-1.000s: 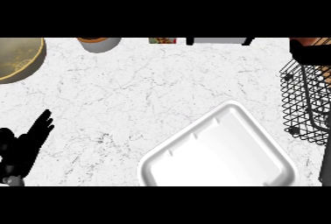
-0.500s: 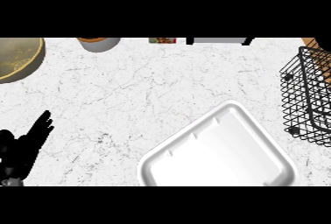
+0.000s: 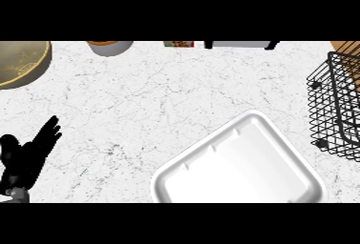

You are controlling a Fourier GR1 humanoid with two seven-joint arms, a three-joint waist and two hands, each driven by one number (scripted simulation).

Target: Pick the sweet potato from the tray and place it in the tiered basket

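Observation:
The white tray (image 3: 239,171) lies at the lower middle-right of the counter and nothing is on it. The black wire tiered basket (image 3: 337,105) stands at the right edge, partly cut off. An orange-brown shape that looks like a flat wooden surface shows just behind the basket's top wires at the upper right. It is cut off by the view's edge. My left hand (image 3: 25,157) rests at the lower left edge, open with fingers pointing up, far from the tray. My right hand does not show.
A tan round bowl (image 3: 17,64) sits at the upper left. Along the counter's back edge stand a grey cup with an orange rim (image 3: 109,46), a small box (image 3: 178,44) and a dark-framed object (image 3: 239,45). White marble counter (image 3: 155,100) lies between them.
The dark shape that hung over the basket's top at the right one second ago has gone out of view, uncovering the orange-brown shape. The left hand has not moved.

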